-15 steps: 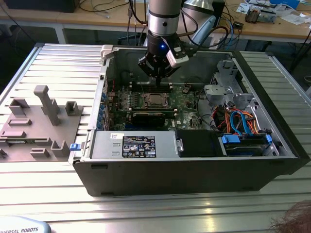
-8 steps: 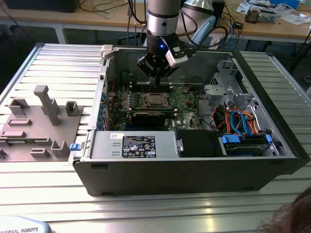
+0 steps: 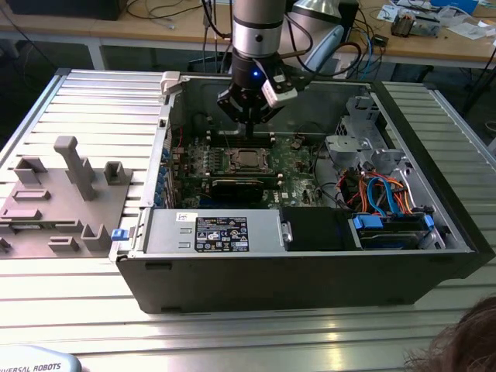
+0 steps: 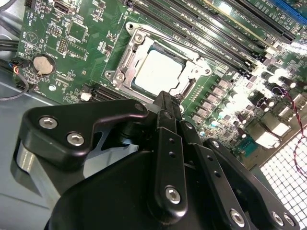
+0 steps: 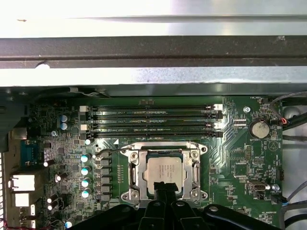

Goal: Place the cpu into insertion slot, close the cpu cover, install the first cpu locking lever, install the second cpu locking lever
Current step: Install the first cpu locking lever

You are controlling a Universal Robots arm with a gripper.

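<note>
- The chip (image 5: 164, 167) sits flat in the socket (image 5: 163, 173) on the green board (image 5: 240, 158) inside the open computer case (image 3: 310, 271).
- The cover plate (image 5: 135, 173) lies down around the chip, which shows through its window.
- The gripper (image 5: 164, 188), fingers together and holding nothing, hovers just above the socket.
- A thin lever wire (image 5: 106, 151) stands up from the socket's far left corner; it is not latched.
- Risk: pressing off-centre could let the fingertips slip off a lever, scraping the board or nearby capacitors (image 5: 85, 175).
- Risk: an unseated plate would jam the levers.
</note>
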